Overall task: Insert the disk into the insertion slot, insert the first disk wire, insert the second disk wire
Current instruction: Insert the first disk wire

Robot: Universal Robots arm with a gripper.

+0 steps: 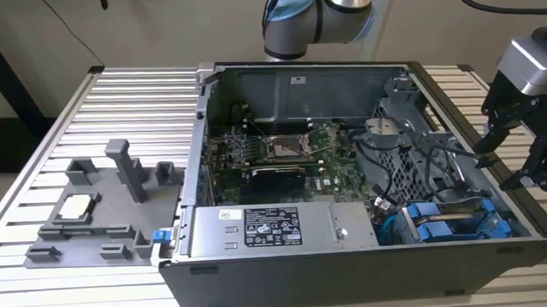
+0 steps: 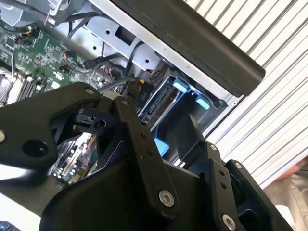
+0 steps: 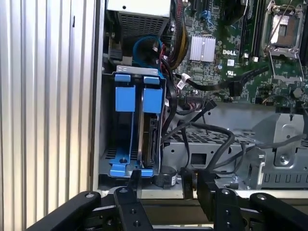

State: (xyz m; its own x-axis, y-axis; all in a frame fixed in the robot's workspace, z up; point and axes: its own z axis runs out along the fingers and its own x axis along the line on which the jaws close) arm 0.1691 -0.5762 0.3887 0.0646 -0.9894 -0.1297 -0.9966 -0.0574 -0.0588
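Tool (image 1: 495,167) spread apart, gripping nothing, above case (image 1: 351,274) edge, near disk (image 1: 440,226) seated in insertion slot (image 3: 108,155)

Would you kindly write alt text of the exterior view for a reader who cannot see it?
At the exterior view's right, an open pincer hovers over an open computer case on a slatted table, near the blue-framed disk in the case's corner.
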